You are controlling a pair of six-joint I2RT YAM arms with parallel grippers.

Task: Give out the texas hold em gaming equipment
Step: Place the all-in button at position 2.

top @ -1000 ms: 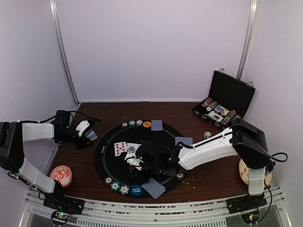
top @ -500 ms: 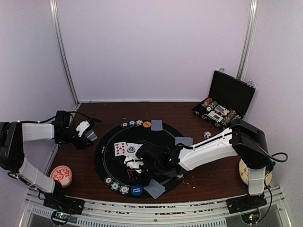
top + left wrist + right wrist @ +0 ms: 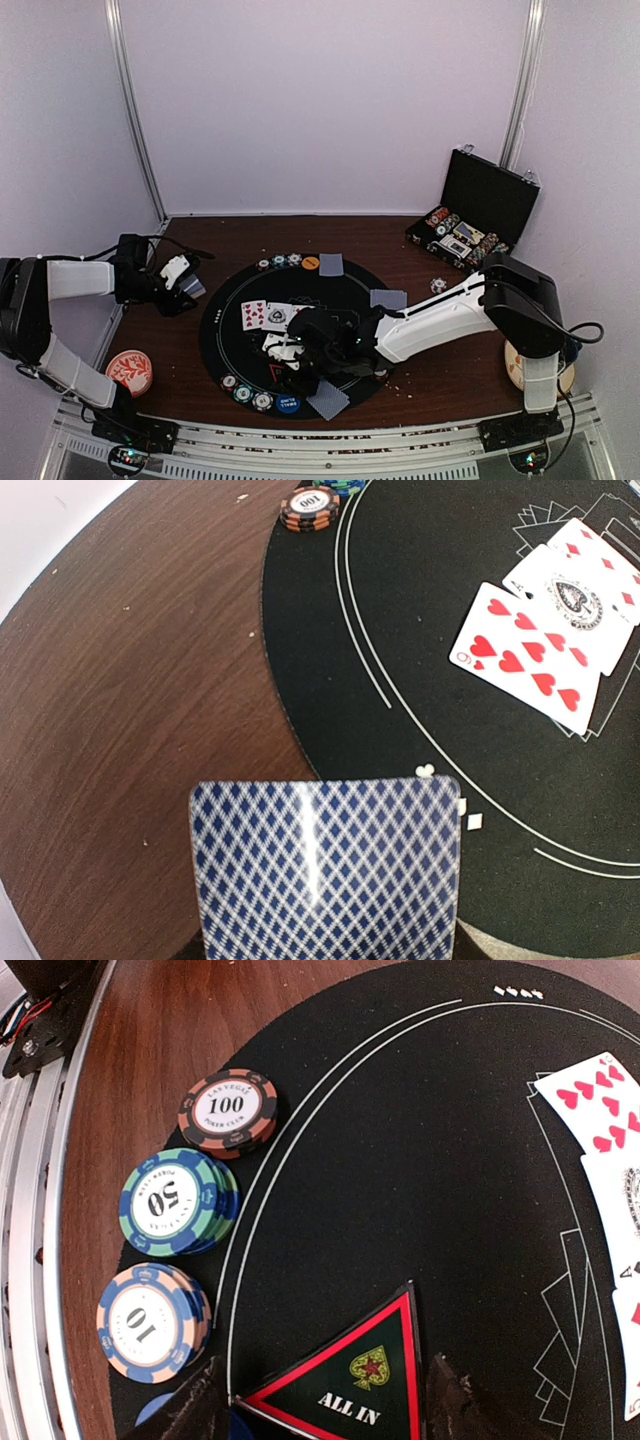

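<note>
Two arms are showing over the brown surface [image 3: 440, 375] in the top view: the left pincer [image 3: 184, 279] is hanging beyond the left rim of the black mat [image 3: 222, 345], clamped wide on a blue-backed deck of cards, while the right pincer [image 3: 287, 365] is hovering low over the mat's near half. Through the left wrist we are seeing that deck [image 3: 325, 870] held by its near end. We are judging it thick and slick, best taken across its long sides, with bare wood lying to its left. Through the right wrist the jaws are standing wide either side of the red triangle marker [image 3: 350, 1385], which is lying flat on the mat near the chip stacks [image 3: 175, 1205]. We are judging it light and stiff, best pinched across its slanted edges, with chips and metal rail [image 3: 35, 1260] crowding the left.
</note>
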